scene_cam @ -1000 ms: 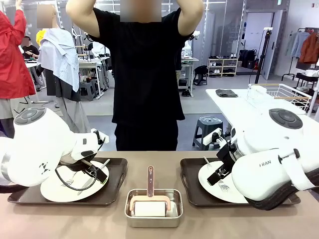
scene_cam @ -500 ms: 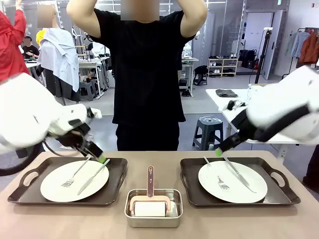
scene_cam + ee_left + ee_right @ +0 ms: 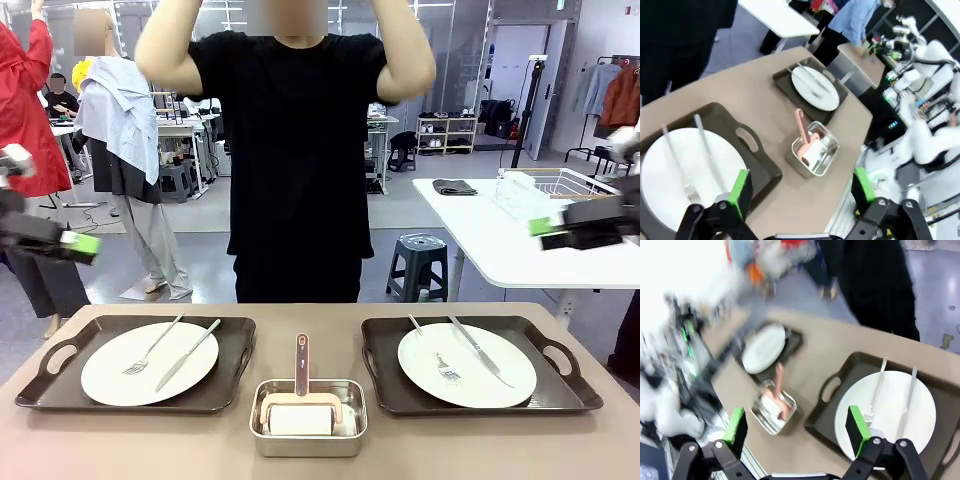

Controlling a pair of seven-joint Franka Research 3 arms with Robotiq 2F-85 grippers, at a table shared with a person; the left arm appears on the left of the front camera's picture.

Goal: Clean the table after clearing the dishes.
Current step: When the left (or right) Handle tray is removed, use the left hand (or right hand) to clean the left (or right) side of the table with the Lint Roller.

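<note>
Two white plates lie on dark brown trays on the beige table (image 3: 450, 450). The left plate (image 3: 149, 362) and the right plate (image 3: 466, 364) each carry a fork and a knife. My left gripper (image 3: 78, 243) hangs blurred high at the left edge, well above its tray. My right gripper (image 3: 560, 230) hangs likewise at the right edge. In the left wrist view the left gripper (image 3: 800, 192) is open, high over the near plate (image 3: 685, 170). In the right wrist view the right gripper (image 3: 796, 429) is open beside its plate (image 3: 885, 410). Neither holds anything.
A small steel tin (image 3: 308, 415) with a pink-handled roller sits at the table's middle front, between the trays. A person in black (image 3: 295, 160) stands at the far edge with both arms raised. A white table (image 3: 500, 240) with a wire rack stands behind on the right.
Both arms rose from low over the plates and swung outward to the picture's edges. The plates and cutlery lie as before. The person's arms stay raised.
</note>
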